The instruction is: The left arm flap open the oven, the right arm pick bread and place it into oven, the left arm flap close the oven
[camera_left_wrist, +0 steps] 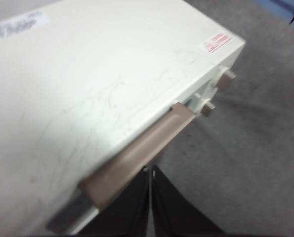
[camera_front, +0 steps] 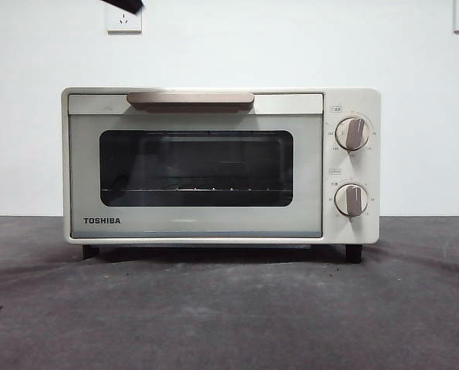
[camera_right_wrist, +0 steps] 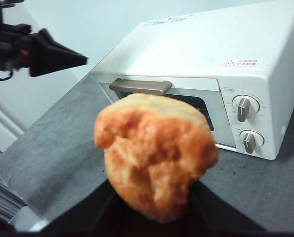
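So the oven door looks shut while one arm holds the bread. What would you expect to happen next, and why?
Probably the left gripper, jaws together above the handle, drops to flap the oven door open. The right gripper already holds the bread, and the door is shut.

You are seeing the oven sitting on the table, its knobs lying right of the door.

bread blurred, hiding right gripper's jaws; oven cropped, blurry
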